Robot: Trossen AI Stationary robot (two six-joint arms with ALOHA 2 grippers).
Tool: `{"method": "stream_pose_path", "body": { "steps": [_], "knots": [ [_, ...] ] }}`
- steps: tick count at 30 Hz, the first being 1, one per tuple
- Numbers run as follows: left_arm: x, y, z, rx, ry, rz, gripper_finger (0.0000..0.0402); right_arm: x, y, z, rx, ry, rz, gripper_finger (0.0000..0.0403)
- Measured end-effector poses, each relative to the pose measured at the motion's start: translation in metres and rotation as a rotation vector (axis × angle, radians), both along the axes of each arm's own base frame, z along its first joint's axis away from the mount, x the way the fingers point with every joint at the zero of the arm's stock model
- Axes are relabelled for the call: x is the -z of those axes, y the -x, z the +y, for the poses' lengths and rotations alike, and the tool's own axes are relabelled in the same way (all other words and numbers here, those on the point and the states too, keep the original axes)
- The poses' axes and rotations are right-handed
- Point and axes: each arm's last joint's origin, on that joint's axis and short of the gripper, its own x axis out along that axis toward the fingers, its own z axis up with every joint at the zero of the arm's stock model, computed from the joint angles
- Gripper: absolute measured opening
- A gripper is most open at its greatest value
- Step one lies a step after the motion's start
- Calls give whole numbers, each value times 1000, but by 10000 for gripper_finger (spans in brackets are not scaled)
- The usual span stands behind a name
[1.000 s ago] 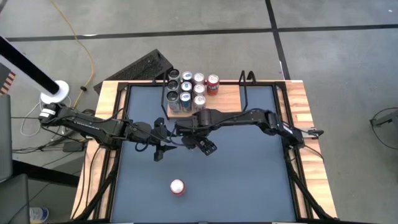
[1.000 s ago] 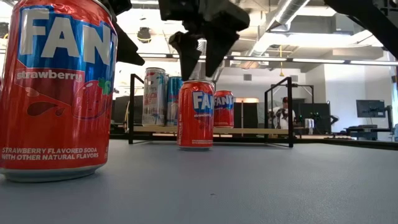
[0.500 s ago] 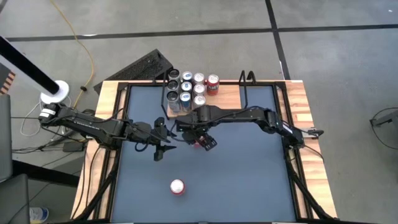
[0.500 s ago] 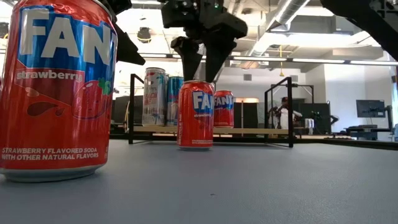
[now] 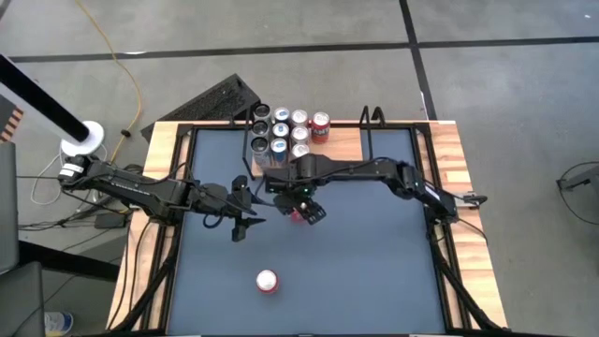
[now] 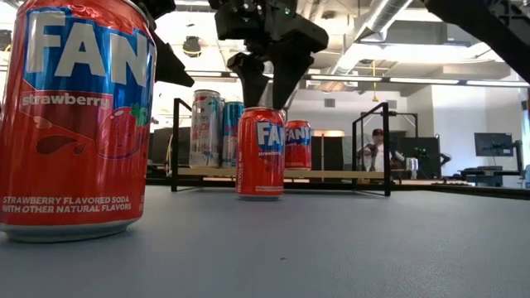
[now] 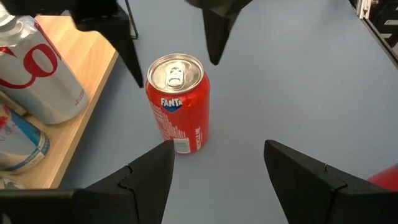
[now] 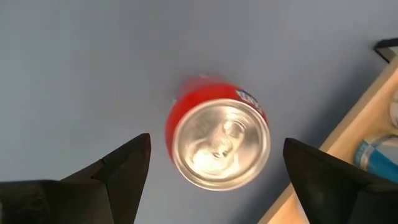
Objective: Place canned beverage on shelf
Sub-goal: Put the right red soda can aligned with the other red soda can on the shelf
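A red Fanta can [image 5: 298, 214] [image 7: 177, 102] stands upright on the dark tabletop, just in front of the shelf [image 5: 342, 140] [image 6: 331, 174]. My right gripper [image 6: 265, 103] [image 8: 216, 158] hangs open right over it, pointing down. One finger stands on each side of the can's top [image 8: 219, 142] without touching it. My left gripper [image 5: 241, 229] [image 7: 217, 168] waits open a little to the can's left, aimed at it. A second red can [image 5: 267, 281] [image 6: 74, 124] stands near the front edge.
Several cans [image 5: 281, 136] stand packed on the shelf's left half, silver and blue ones [image 6: 207, 128] and a red one [image 6: 298, 145]. The board's right half is bare, between black rod uprights [image 6: 387, 149]. Wooden rims [image 5: 468, 215] flank the dark table.
My right gripper has shifted a little toward the table's left and far edge and sunk slightly. It now hangs centred over the red can and is still open. The cans have not moved.
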Motion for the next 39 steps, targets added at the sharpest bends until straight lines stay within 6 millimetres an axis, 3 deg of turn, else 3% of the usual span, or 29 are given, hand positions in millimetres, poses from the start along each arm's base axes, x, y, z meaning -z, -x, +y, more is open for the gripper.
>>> {"method": "stream_pose_path", "body": {
  "steps": [4, 19, 33, 39],
  "knots": [
    [0, 0, 0, 2, -7, 0, 238, 1, -1, 3, -14, -1, -4, 345],
    [0, 0, 0, 1, -9, -3, 238, 40, -1, 1, -35, 37, 103, 344],
    [0, 0, 1, -21, -16, -5, 238, 40, -1, 2, -6, 38, 94, 343],
    [0, 0, 1, -27, -4, -6, 238, 40, -3, 4, 3, 36, 75, 302]
  ]
}}
